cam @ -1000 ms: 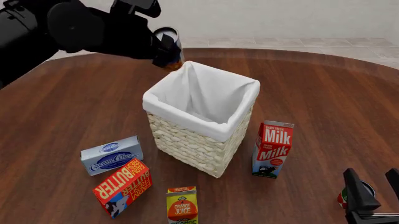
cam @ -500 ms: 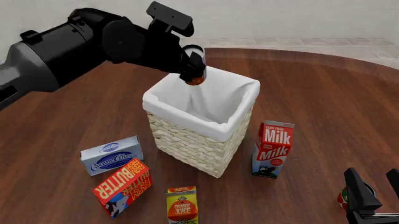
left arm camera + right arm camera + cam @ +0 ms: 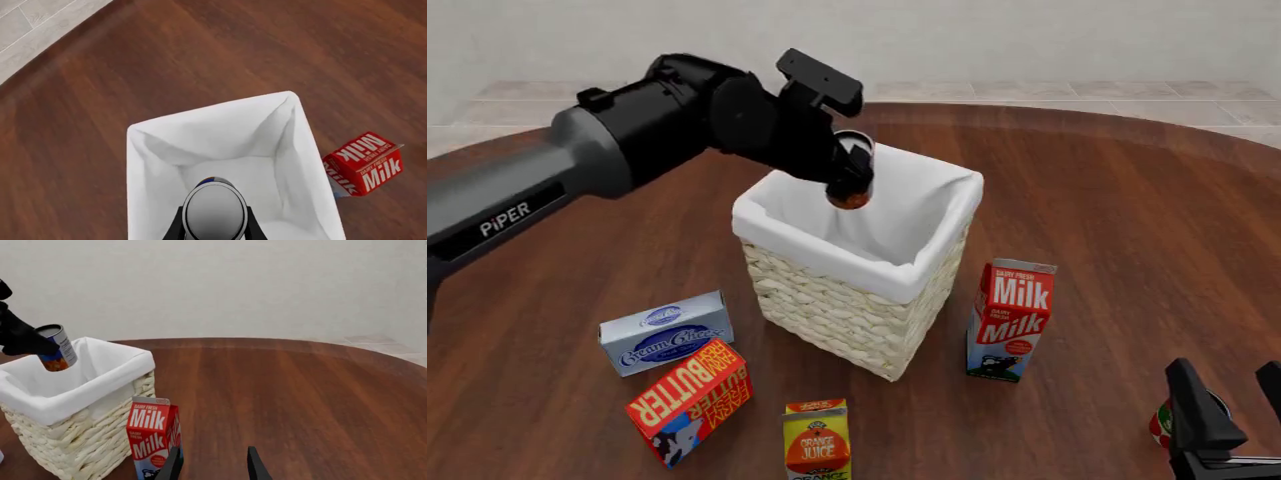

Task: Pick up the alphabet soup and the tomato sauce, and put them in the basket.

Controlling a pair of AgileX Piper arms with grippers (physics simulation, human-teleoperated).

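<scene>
The left gripper (image 3: pixel 851 180) clamps the small, blue-labelled alphabet soup can (image 3: pixel 850 172) by its rigid, probably slippery sides above the cream wicker basket (image 3: pixel 854 290), while the right gripper (image 3: pixel 1228 420) stands open beside the red-white-green tomato sauce can (image 3: pixel 1160 424).

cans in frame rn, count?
2. Alphabet soup held by left gripper over the basket; tomato sauce near edge, beside right gripper's jaws. Basket floor partly hidden.
</scene>
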